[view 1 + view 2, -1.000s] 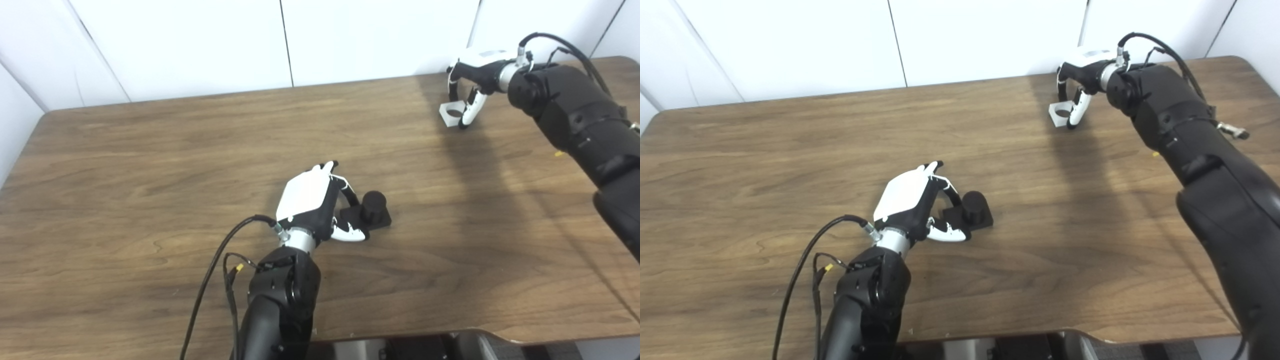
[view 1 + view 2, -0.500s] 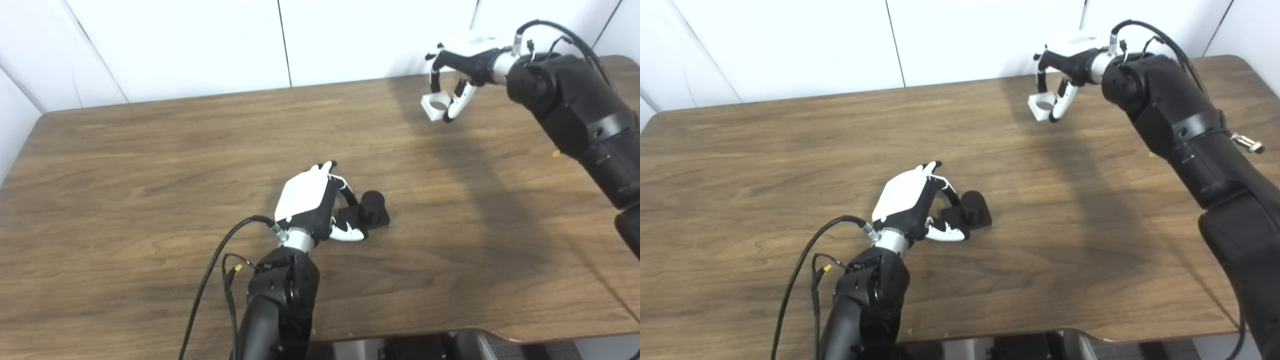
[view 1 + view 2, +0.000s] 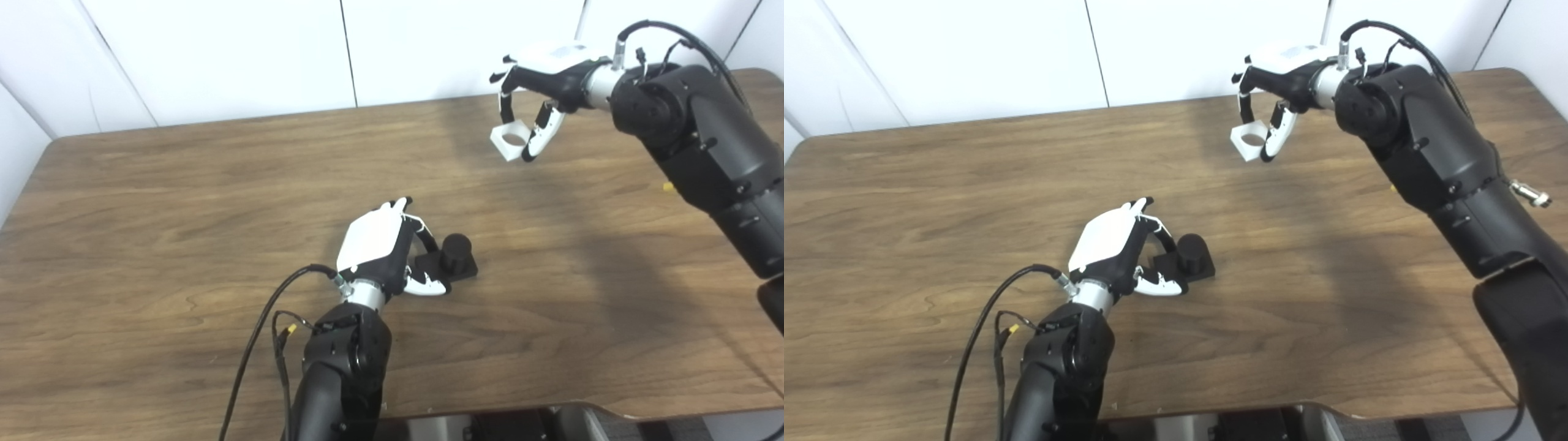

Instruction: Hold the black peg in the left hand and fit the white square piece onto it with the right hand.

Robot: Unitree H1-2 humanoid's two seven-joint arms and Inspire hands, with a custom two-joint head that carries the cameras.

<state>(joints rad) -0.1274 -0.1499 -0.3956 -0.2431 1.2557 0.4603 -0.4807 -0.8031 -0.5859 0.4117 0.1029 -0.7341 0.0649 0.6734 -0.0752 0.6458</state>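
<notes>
Left eye view. Item: black peg, a short upright cylinder on a flat square base, standing on the wooden table near its middle. Left hand: fingers curled round the base's near-left edge, bracing it against the table; firmness of hold cannot be told. Item: white square piece, block with round through-hole, held clear above the far right of the table, well apart from the peg, hole facing up and slightly tilted. Right hand: thumb and fingers pinching the piece at opposite sides. Step judged in hand: carrying the piece toward the peg. Handling note: level the block, centre its hole over the cylinder, then lower straight while the left hand keeps the base from sliding.
</notes>
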